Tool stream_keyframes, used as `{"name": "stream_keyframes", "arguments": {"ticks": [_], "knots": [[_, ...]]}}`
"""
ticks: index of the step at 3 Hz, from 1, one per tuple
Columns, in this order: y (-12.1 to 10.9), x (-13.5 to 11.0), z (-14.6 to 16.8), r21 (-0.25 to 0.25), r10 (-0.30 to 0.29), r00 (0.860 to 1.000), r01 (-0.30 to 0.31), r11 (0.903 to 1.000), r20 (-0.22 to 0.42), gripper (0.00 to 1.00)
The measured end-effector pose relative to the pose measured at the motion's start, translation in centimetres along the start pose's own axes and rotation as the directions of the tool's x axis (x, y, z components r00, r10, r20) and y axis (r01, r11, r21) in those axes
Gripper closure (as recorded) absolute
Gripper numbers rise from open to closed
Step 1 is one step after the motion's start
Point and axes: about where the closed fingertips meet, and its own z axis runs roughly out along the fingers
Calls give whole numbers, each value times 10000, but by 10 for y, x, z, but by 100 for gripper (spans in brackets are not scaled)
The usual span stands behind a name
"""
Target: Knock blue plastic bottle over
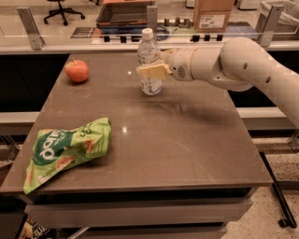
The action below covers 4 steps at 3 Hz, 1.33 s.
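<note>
The blue plastic bottle [149, 51] leans slightly to the left at the back middle of the brown table [187, 140]. It is clear, with a white cap and a pale label. My gripper [150, 71] reaches in from the right on the white arm [233, 63]. Its cream fingers [154, 71] lie across the front of the bottle's lower half and hide part of it.
A red apple [76, 70] sits at the back left of the table. A crumpled green chip bag [65, 149] lies at the front left. A glass-railed counter with a cardboard box [212, 14] runs behind the table.
</note>
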Motion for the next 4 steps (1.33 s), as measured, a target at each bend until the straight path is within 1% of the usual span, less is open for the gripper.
{"name": "stream_keyframes", "arguments": {"ticks": [2, 3, 4], "knots": [[3, -1, 4, -83, -7, 10000, 7, 10000, 6, 88], [3, -6, 3, -95, -125, 9998, 123, 9999, -164, 100], [-3, -21, -5, 141, -437, 9954, 451, 9989, -852, 100]]}}
